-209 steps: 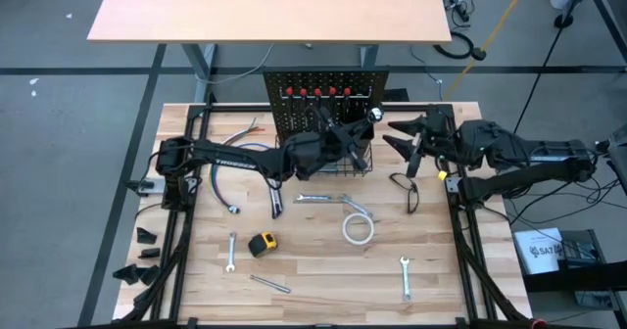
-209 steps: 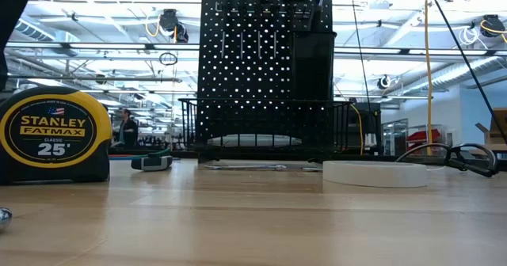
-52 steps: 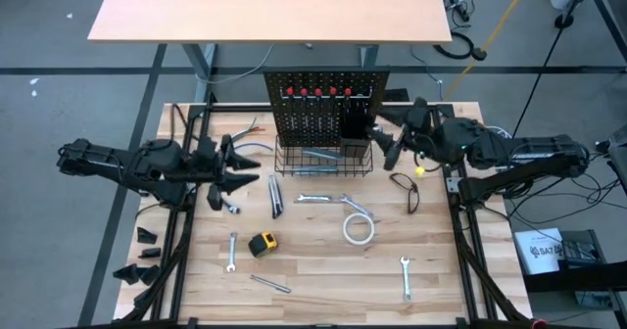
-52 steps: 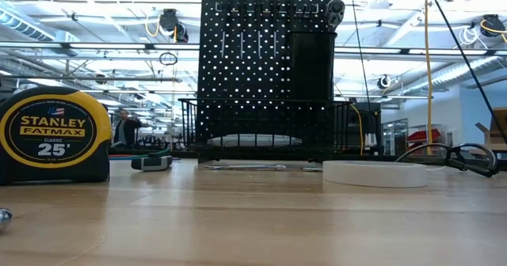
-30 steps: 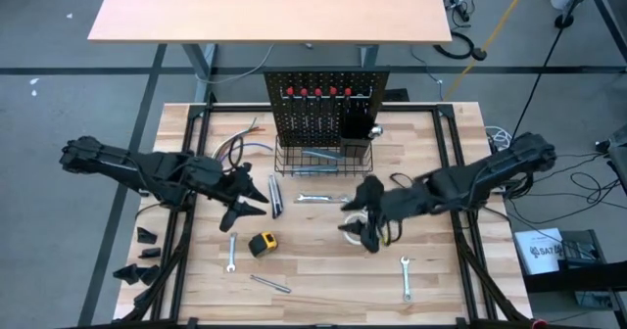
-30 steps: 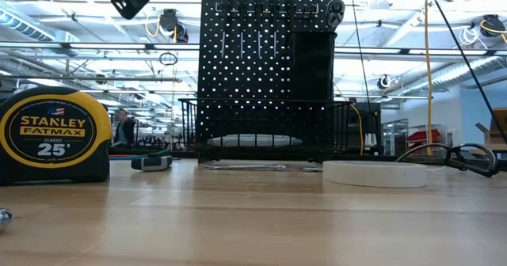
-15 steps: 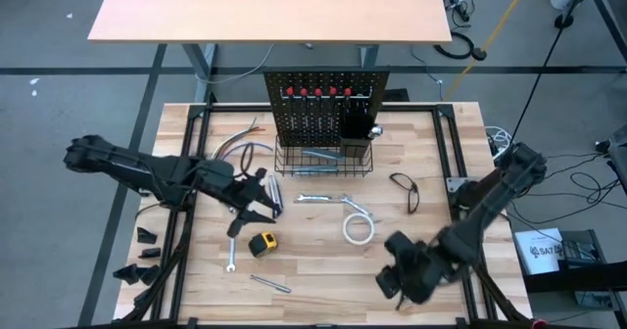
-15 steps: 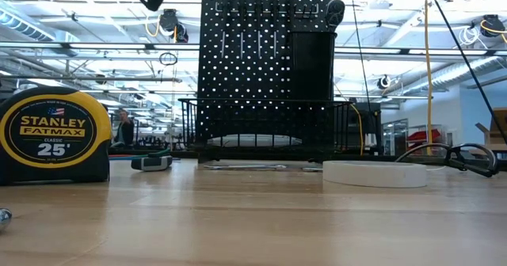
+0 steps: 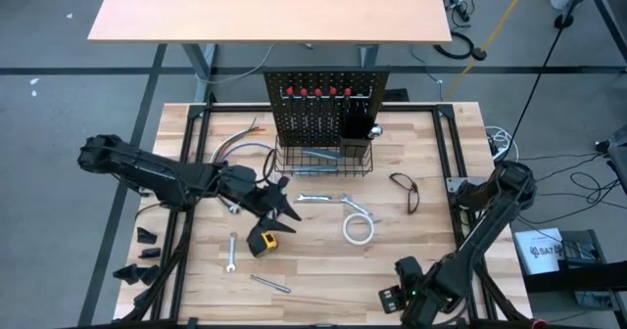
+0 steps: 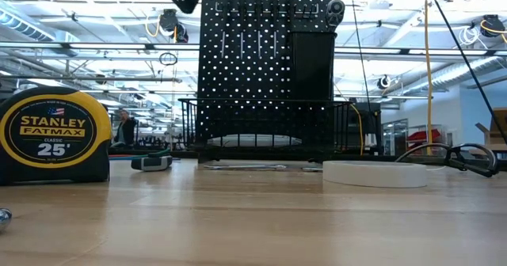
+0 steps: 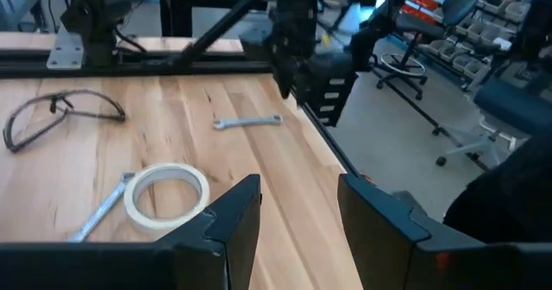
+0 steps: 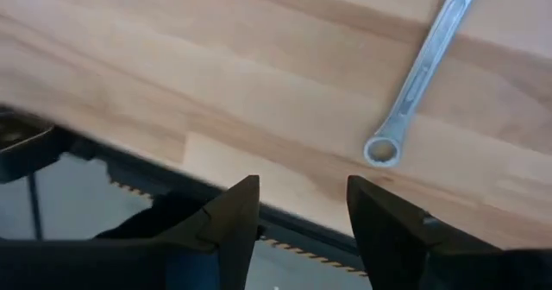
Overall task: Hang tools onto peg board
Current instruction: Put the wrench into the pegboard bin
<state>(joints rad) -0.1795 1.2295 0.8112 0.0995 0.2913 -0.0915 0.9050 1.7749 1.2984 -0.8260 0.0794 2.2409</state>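
Left claw [image 9: 281,214] is over the middle of the wooden surface [image 9: 313,270], just above the yellow-black tape measure [image 9: 263,243] and near the grey utility knife, which it partly covers. Its fingers [image 11: 231,217] stand apart with nothing between them — released, empty.

Right claw [image 9: 400,298] is at the near edge of the surface, right of centre, arm folded back from the right side. In its wrist view the fingers [image 12: 235,208] are parted with nothing gripped, hanging over the surface edge, and a silver wrench [image 12: 420,74] lies flat just beyond them — hidden in the high view, under the claw.

Peg board [image 9: 326,99] stands upright at the far edge, centre. A row of red-handled screwdrivers [image 9: 318,93] hangs along its top, the black cup holder [image 9: 354,125] sits at its right, and the wire basket [image 9: 323,160] along its base holds a silver tool.

Still lying loose on the surface: white tape roll [image 9: 359,228], a silver wrench [image 9: 312,199] just in front of the basket, another wrench [image 9: 231,252] left of the tape measure, a silver tool [image 9: 268,284] near the front edge, safety glasses [image 9: 407,191] at right, loose cables [image 9: 235,138] at left of the board.

Low view: tape measure [image 10: 54,135] up close at left, tape roll [image 10: 374,173] flat at right.
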